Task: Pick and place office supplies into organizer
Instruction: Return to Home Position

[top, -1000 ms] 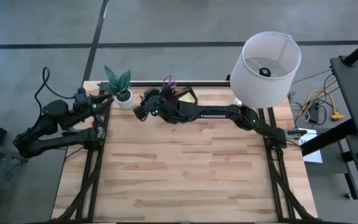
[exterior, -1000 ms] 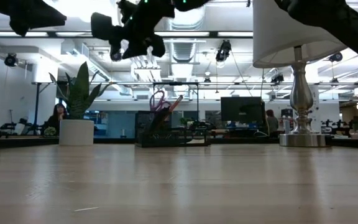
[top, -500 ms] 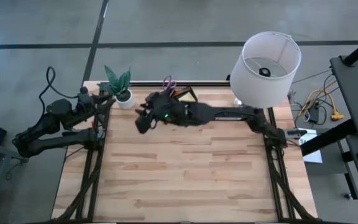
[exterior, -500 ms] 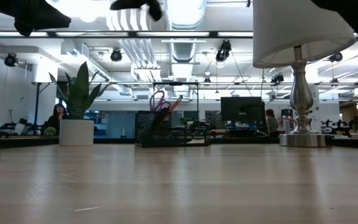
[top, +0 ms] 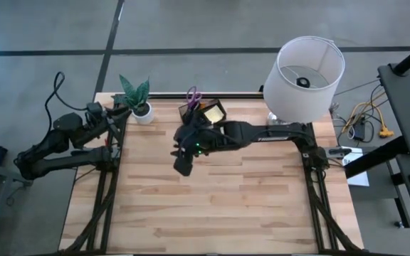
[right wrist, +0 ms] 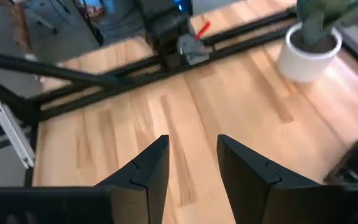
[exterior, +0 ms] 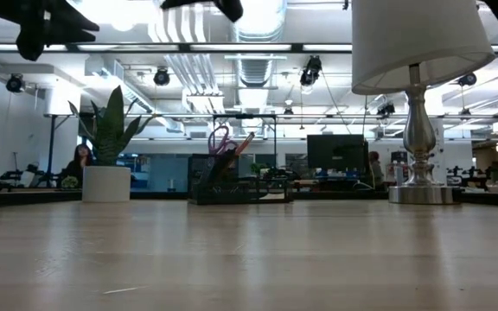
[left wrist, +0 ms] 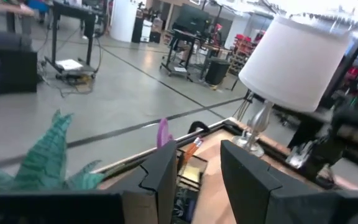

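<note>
Right pincer [top: 182, 163]: released, empty. Its fingers [right wrist: 145, 171] stand apart, and only the bare planks of the desk [top: 212, 206] show through the gap. From above, the pincer hangs over the desk's middle, a little toward the far side. My arm reaches in from the right edge, and the pincer is near the organizer [top: 205, 112] but not touching it. The organizer stands at the desk's far edge, between the white plant pot [top: 142, 110] and the lamp [top: 308, 67]. The scissors [top: 192, 94] stand upright in the end nearer the plant pot, purple handles up. The low view shows the orange pencil [exterior: 242, 142] leaning just beside them. The yellow sticky-note pad [top: 213, 113] lies in the compartment on the lamp side. A few thin dark items also rise from the organizer, but they are too small to tell apart. Left pincer [top: 117, 112]: waits at the desk's far left corner, just beside the plant pot, and is also released. Its fingers [left wrist: 160, 180] are parted with nothing held, and the organizer and scissor handles show between them. The low view catches only dark arm parts at its top edge. Across the near half of the desk I see plain wood.
</note>
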You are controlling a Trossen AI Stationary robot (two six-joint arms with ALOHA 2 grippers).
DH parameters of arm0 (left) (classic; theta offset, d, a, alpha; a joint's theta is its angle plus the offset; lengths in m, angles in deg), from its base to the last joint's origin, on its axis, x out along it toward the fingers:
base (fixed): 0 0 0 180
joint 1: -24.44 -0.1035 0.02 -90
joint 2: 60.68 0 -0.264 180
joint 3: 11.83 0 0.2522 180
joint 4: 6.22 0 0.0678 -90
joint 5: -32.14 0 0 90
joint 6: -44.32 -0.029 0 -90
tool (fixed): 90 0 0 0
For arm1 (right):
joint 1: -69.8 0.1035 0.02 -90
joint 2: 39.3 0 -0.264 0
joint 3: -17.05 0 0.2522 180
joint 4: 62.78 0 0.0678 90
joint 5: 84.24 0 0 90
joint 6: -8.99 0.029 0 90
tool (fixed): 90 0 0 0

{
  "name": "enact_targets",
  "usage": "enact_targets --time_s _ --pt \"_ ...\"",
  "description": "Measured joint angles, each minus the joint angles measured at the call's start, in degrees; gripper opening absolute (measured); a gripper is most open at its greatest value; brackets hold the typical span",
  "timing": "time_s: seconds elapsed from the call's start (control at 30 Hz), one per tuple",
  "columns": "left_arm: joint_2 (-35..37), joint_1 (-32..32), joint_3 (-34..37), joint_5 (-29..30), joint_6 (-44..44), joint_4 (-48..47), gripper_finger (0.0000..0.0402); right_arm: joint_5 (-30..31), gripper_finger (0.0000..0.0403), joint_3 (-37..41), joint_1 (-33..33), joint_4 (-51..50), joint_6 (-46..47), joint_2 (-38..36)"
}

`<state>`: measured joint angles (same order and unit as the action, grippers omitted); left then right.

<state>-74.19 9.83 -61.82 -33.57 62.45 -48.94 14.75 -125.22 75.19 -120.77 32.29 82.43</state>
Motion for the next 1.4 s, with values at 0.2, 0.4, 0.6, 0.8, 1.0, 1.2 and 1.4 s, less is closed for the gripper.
enact_targets --time_s 0.2,0.4,0.6,0.8,1.0,1.2,1.4 --pt "0.0 0.0 0.0 -0.1 4.1 0.0 0.0106 -5.0 0.0128 12.0 2.0 11.3 2.3 -4.7" --pt "0.0 0.0 -0.1 -0.2 7.6 0.1 0.0106 -3.8 0.0128 34.0 3.1 25.3 6.6 -16.2" --pt "0.6 0.0 -0.1 -7.1 11.1 0.1 0.0106 -0.5 0.0128 53.7 6.9 41.9 0.1 -32.5" --pt "2.6 0.1 0.2 -28.6 -2.0 1.4 0.0106 3.2 0.0128 67.3 10.5 43.6 -6.0 -43.7" --pt "10.3 0.0 3.4 -31.3 -4.1 1.6 0.0106 7.8 0.0128 87.1 10.1 62.7 -4.4 -56.1" --pt "11.4 0.0 6.8 -36.6 -4.5 3.8 0.0106 4.9 0.0128 101.4 10.1 77.2 -5.2 -63.9" --pt "11.8 0.0 13.2 -41.3 -4.1 16.6 0.0106 6.6 0.0128 110.8 9.8 86.6 -5.6 -70.2"
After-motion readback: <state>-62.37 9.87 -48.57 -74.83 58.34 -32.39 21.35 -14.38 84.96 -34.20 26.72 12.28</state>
